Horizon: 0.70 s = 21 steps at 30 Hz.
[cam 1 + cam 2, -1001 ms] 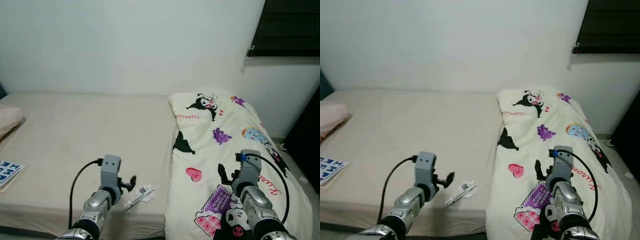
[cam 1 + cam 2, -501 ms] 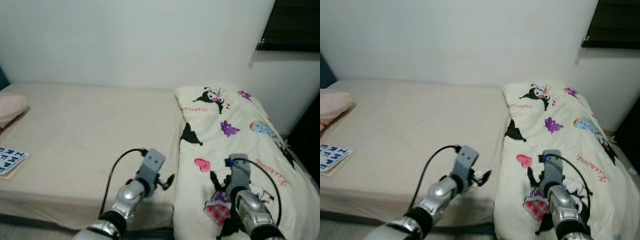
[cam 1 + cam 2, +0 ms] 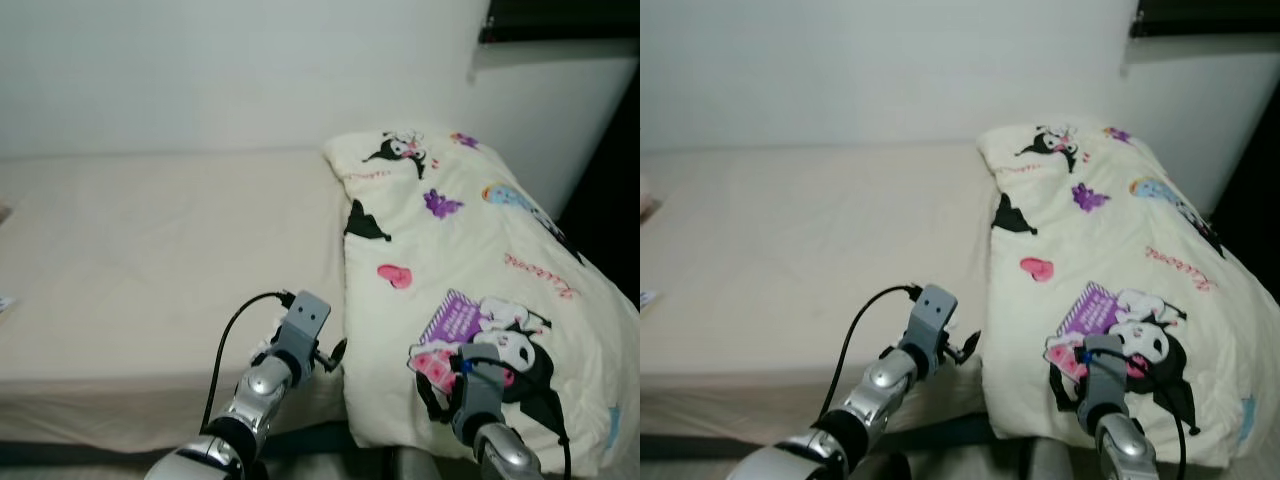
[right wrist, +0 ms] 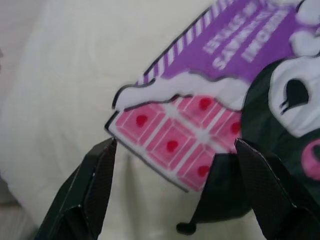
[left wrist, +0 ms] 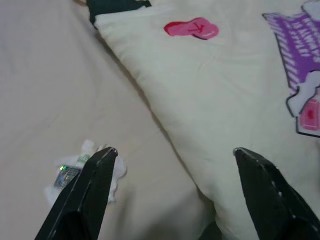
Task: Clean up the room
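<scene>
**Left arm near the crumpled wrapper at the bed's edge**

Your left gripper [image 5: 172, 152] hangs low over the near edge of the beige sheeted mattress [image 3: 150, 250], its two long black fingers spread wide with nothing between them. That open stance suits what lies under it: a small crumpled white wrapper with a printed label [image 5: 82, 170], resting on the sheet just beside one fingertip and close to the fold of the cream cartoon-print quilt [image 3: 470, 240]. The wrapper is the only loose litter you can make out here, so it is most likely the thing to clear next. It sits off to one side of the gap, not centred, so you will probably need to shift the gripper toward it before closing.

The quilt is bunched over the mattress's right half and drapes down past the near edge. Its fold rises right next to the wrapper, and the other finger points at it; watch that you do not pinch fabric along with the paper.

Your right gripper [image 4: 172, 150] is also spread and empty, held just above the quilt's pink-and-purple print, still moving, clear of the left arm's work. The wrapper looks light and floppy; a shallow pinch may slip.
</scene>
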Motion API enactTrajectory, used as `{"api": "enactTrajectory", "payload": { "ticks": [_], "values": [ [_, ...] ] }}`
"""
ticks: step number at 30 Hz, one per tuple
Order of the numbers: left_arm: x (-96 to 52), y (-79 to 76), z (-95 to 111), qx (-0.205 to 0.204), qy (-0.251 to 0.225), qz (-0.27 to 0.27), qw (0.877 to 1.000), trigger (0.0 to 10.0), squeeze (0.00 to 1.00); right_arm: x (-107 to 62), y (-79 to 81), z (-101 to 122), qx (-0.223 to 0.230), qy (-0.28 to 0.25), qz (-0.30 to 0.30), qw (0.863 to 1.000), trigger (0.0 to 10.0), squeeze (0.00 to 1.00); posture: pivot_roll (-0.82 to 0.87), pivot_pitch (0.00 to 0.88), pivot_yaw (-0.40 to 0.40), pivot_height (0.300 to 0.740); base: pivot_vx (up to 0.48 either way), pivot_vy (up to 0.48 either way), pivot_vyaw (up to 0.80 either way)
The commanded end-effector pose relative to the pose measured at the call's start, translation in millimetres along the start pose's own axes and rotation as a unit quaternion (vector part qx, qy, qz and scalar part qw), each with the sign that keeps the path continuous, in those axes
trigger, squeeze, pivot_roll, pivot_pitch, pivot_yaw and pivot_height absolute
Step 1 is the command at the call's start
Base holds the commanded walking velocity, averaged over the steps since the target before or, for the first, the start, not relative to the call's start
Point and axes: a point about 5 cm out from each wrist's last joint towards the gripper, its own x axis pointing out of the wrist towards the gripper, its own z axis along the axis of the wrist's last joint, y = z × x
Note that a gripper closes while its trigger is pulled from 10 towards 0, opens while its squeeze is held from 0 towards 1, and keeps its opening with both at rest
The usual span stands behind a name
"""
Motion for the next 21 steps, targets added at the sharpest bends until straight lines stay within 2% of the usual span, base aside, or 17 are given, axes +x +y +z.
{"api": "enactTrajectory", "payload": {
  "ticks": [1,6,8,10,11,13,14,15,16,18,21],
  "values": [
    [4.5,4.2,8.4,-0.004,-0.003,0.011,1.000,10.0,0.00,-4.5,3.5,1.3,0.007,0.000,0.007,1.000,10.0,0.00,-0.17,0.089,0.065,0.550,0.000,0.000,0.00],
    [11.9,11.9,26.1,0.015,-0.016,0.040,0.999,10.0,0.00,-18.4,2.6,8.5,0.004,-0.014,0.003,1.000,10.0,0.00,-0.19,0.137,0.076,0.530,0.000,0.000,0.00],
    [15.3,15.5,34.0,0.042,-0.016,0.055,0.997,10.0,0.00,-26.3,4.1,11.6,0.004,-0.018,0.001,1.000,10.0,0.00,-0.21,0.170,0.083,0.520,0.000,0.000,0.00],
    [17.4,19.6,37.8,0.087,-0.004,0.071,0.994,10.0,0.00,-33.9,5.9,16.3,0.004,-0.021,-0.001,1.000,10.0,0.00,-0.22,0.196,0.088,0.510,0.000,0.000,0.00],
    [17.2,22.1,36.7,0.104,0.006,0.078,0.992,10.0,0.00,-36.7,6.2,18.1,0.005,-0.022,-0.003,1.000,10.0,0.00,-0.22,0.202,0.089,0.505,0.000,0.000,0.00],
    [16.8,23.8,35.5,0.113,0.012,0.082,0.990,10.0,0.00,-39.9,6.9,19.6,0.006,-0.023,-0.004,1.000,10.0,0.00,-0.22,0.208,0.089,0.500,0.000,0.000,0.00],
    [14.3,33.5,31.6,0.127,0.030,0.102,0.986,10.0,0.00,-43.9,7.1,23.1,0.007,-0.024,-0.007,1.000,10.0,0.00,-0.23,0.223,0.089,0.490,0.000,0.000,0.00],
    [14.3,33.5,31.6,0.127,0.030,0.102,0.986,10.0,0.00,-43.9,7.1,23.1,0.007,-0.024,-0.007,1.000,10.0,0.00,-0.23,0.223,0.089,0.490,0.000,0.000,0.00],
    [11.4,43.4,28.7,0.147,0.046,0.124,0.980,10.0,0.00,-46.3,7.2,24.9,0.007,-0.026,-0.008,1.000,10.0,0.00,-0.23,0.232,0.089,0.480,0.000,0.000,0.00],
    [7.6,56.1,26.4,0.148,0.060,0.152,0.975,10.0,0.00,-49.3,7.4,27.1,0.006,-0.023,-0.009,1.000,10.0,0.00,-0.23,0.243,0.085,0.470,0.000,0.000,0.00],
    [5.1,63.8,25.7,0.155,0.067,0.167,0.971,10.0,0.00,-50.1,7.0,28.3,0.006,-0.023,-0.011,1.000,10.0,0.00,-0.22,0.247,0.082,0.465,0.000,0.000,0.00]
  ]
}}
